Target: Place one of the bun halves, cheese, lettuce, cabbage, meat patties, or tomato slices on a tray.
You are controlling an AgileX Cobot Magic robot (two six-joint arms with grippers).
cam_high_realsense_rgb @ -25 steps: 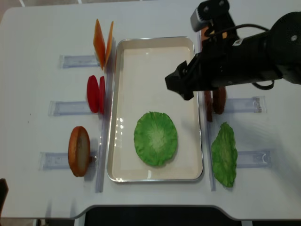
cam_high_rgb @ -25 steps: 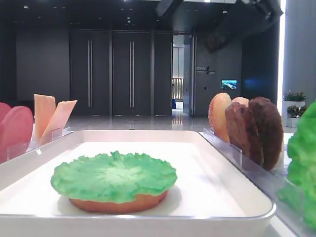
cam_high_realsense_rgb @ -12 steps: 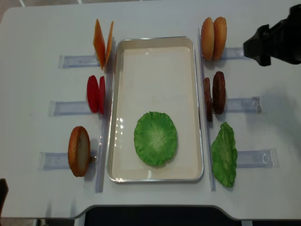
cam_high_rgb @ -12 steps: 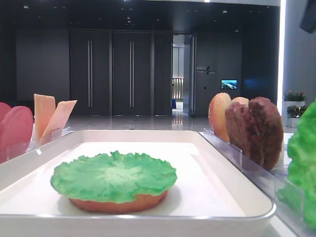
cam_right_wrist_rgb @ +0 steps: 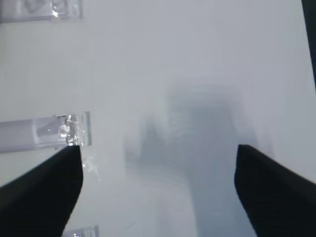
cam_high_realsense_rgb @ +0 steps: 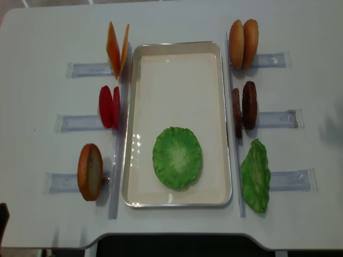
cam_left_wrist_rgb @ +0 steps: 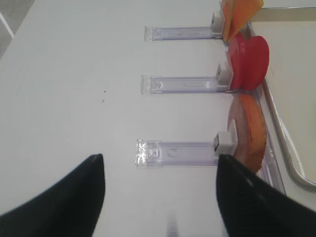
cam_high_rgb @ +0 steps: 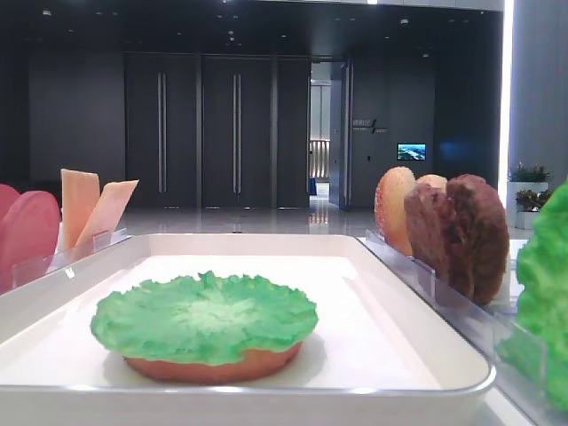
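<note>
A green lettuce (cam_high_realsense_rgb: 177,157) (cam_high_rgb: 204,315) lies on a bun half (cam_high_rgb: 213,366) in the near part of the white tray (cam_high_realsense_rgb: 179,48). A second green leaf (cam_high_realsense_rgb: 255,175) stands right of the tray; lettuce or cabbage, I cannot tell. Meat patties (cam_high_realsense_rgb: 248,105) and bun halves (cam_high_realsense_rgb: 244,43) stand behind it. Left of the tray are cheese (cam_high_realsense_rgb: 117,49), tomato slices (cam_high_realsense_rgb: 110,106) and a bun half (cam_high_realsense_rgb: 90,171) (cam_left_wrist_rgb: 248,131). My left gripper (cam_left_wrist_rgb: 159,157) is open and empty over the table, left of that bun half. My right gripper (cam_right_wrist_rgb: 157,148) is open and empty over bare table.
Narrow clear plastic holders (cam_high_realsense_rgb: 281,118) (cam_left_wrist_rgb: 177,152) (cam_right_wrist_rgb: 47,132) run outward from both long sides of the tray. The far half of the tray liner (cam_high_realsense_rgb: 177,85) is bare. The table's front edge (cam_high_realsense_rgb: 171,238) curves inward below the tray.
My right arm has drawn back from above the tray to the right and left the overhead view. The lettuce on the bun half has not moved.
</note>
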